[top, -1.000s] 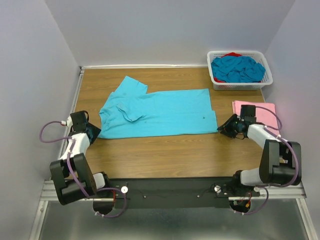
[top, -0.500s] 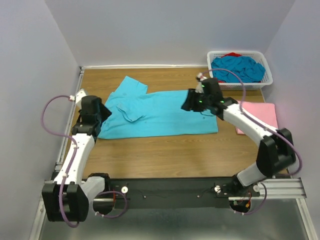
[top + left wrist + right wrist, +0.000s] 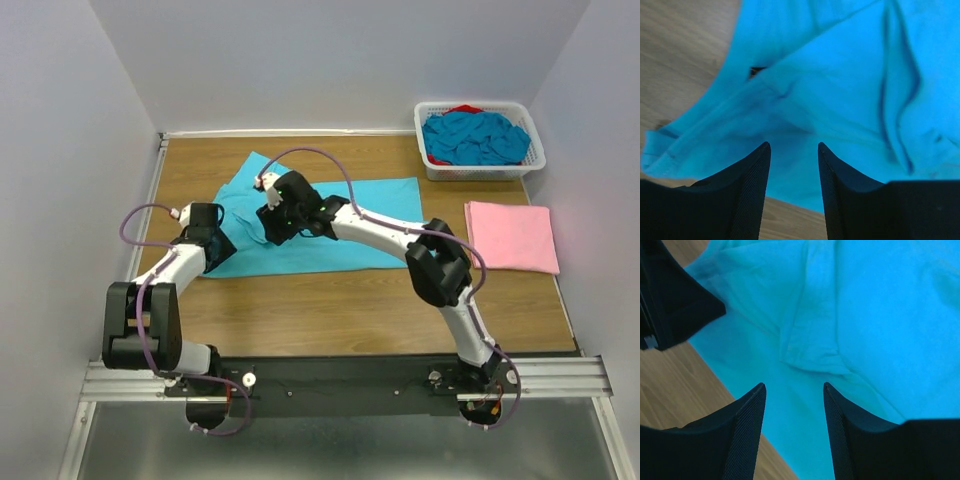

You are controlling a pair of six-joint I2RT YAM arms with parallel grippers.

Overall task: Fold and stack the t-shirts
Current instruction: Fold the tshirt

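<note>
Turquoise t-shirt (image 3: 380, 200) lies flat, centre-left on table (image 3: 350, 300). Our left gripper (image 3: 793, 146) & right gripper (image 3: 794, 385) hover over its left end, jaws spread, empty; we'd pinch cloth edges evenly before folding.

Turquoise t-shirt (image 3: 385, 195) and pale pink t-shirt (image 3: 510, 235) on brown wood-grain surface (image 3: 350, 300), white lattice basket (image 3: 480, 172) of turquoise cloth (image 3: 475, 138), black fingers (image 3: 752, 195).

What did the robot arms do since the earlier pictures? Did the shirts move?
The right gripper swung from beside the pink shirt leftward across the turquoise shirt and now hangs open over its sleeve. The left gripper moved slightly forward over the shirt's left edge, also open. Neither grabbed anything. Both shirts and the basket look unmoved.
</note>
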